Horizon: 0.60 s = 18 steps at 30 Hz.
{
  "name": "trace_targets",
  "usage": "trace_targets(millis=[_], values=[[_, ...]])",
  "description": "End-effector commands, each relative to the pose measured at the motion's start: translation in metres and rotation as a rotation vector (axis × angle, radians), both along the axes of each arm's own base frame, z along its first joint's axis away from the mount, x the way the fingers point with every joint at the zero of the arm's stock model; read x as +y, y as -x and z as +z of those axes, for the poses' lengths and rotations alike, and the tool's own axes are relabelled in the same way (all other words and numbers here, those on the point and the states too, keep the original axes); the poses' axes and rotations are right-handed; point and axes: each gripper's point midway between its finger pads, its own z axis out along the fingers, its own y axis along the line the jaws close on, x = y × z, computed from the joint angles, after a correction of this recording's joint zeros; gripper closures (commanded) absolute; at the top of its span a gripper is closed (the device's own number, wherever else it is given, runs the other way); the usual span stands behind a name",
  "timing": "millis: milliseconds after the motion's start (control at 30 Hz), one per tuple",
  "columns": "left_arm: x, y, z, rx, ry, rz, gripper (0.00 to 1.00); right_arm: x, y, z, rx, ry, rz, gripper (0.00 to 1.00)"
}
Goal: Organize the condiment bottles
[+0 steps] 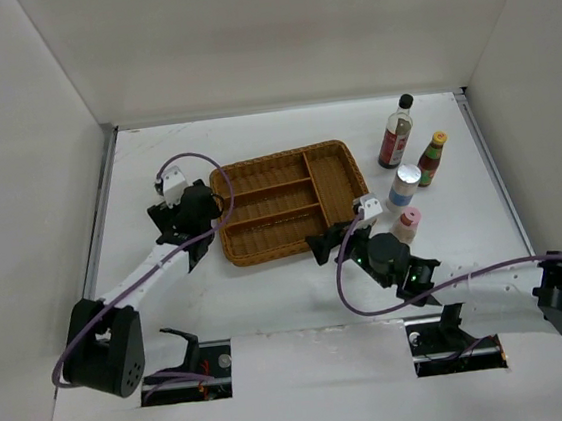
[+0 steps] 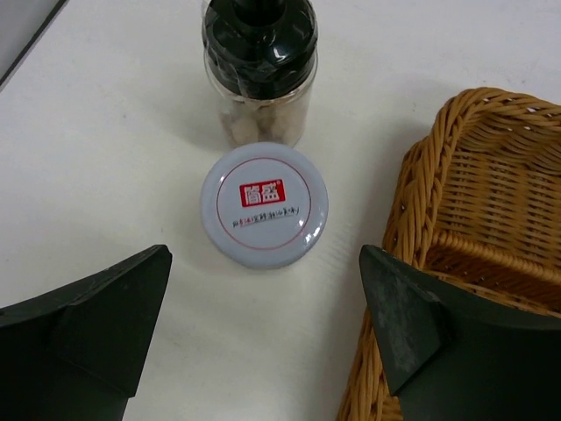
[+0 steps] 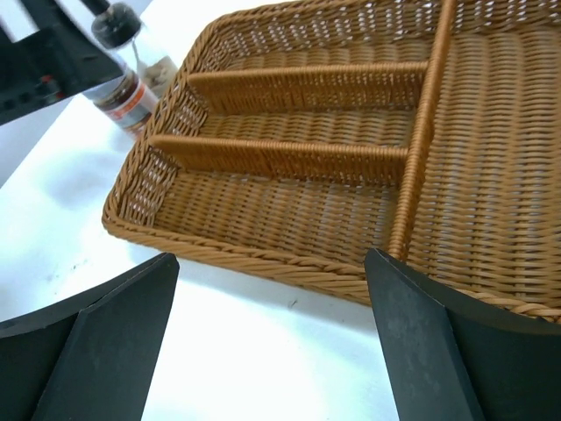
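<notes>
Spread wide, nothing held: left fingers point(image 2: 88, 333), right fingers point(image 3: 96, 342). All bottles on bench point(image 1: 270, 292), outside wicker tray point(image 1: 290, 201).
lidded jar point(image 2: 264, 203) just beside small black-capped bottle point(image 2: 259, 66), left of tray; dark-sauce bottle point(image 1: 397, 133), yellow-capped bottle point(image 1: 432, 158), silver-capped bottle point(image 1: 405, 186), pink-capped shaker point(image 1: 406, 223) right of it.

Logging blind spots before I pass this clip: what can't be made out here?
Top view: the left hand covers the black-capped jar and the lidded jar beside the tray.
Top view: the dark-sauce bottle label is too small to read.
Left wrist: the black-capped jar's top is cut by the upper edge; its lid hides the lidded jar's body.
</notes>
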Motion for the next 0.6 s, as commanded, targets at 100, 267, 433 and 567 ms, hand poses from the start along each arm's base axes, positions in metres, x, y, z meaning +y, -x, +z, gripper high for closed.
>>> trace_targets(millis=[100,267,433,567], values=[[0.009,-0.041,0.018,-0.11,0.033,0.023,0.15,0.008,0.0,0.01,-0.011,-0.053,0.034,0.06],[0.01,-0.053,-0.002,-0.07,0.047,0.013,0.35,0.006,-0.003,0.009,-0.01,-0.05,0.022,0.06],[0.012,-0.053,0.004,-0.098,0.056,0.016,0.63,0.002,-0.009,0.002,0.003,-0.036,0.004,0.06],[0.012,-0.043,0.048,-0.207,0.06,0.03,0.69,0.001,-0.009,0.004,-0.005,-0.051,0.004,0.06]])
